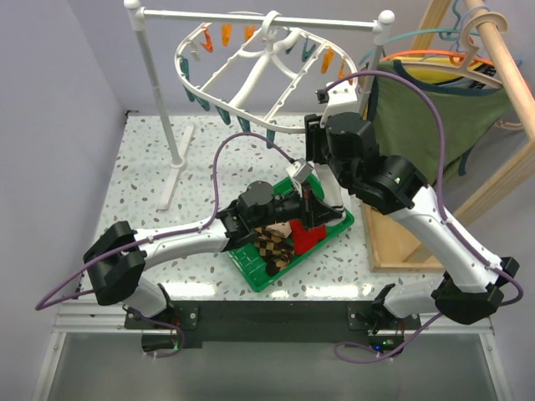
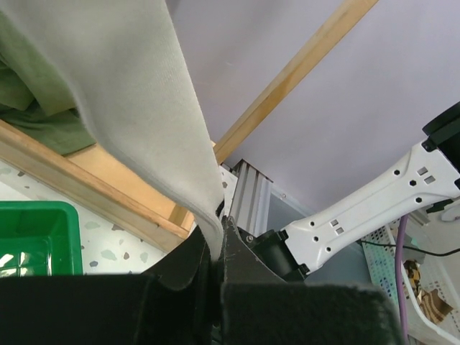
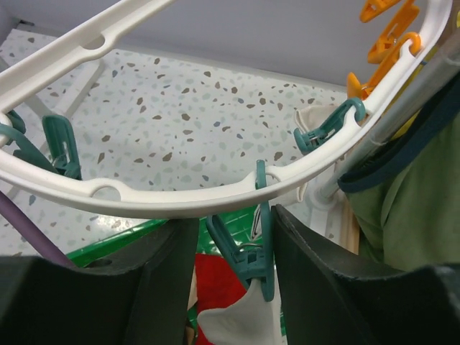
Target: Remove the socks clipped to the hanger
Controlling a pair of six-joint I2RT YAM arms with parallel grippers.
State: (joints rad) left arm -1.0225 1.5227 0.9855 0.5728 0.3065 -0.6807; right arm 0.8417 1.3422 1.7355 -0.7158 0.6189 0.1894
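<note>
The white oval hanger (image 1: 242, 63) hangs from the rail, its rim crossing the right wrist view (image 3: 180, 198). A teal clothespin (image 3: 255, 259) on that rim grips the top of a white sock (image 3: 237, 320). My right gripper (image 3: 236, 219) is open with one finger on each side of this clothespin; it sits just under the rim in the top view (image 1: 311, 150). My left gripper (image 2: 214, 241) is shut on the white sock (image 2: 144, 108) lower down, above the green tray (image 1: 251, 271). A red sock (image 1: 308, 234) and brown checkered socks (image 1: 272, 246) lie in the tray.
The white rail stand (image 1: 155, 83) holds the hanger at the back. An olive-green top (image 1: 426, 117) on coloured hangers and a wooden frame (image 1: 493, 184) stand at the right. Several empty orange and teal clothespins (image 3: 61, 144) dangle from the rim.
</note>
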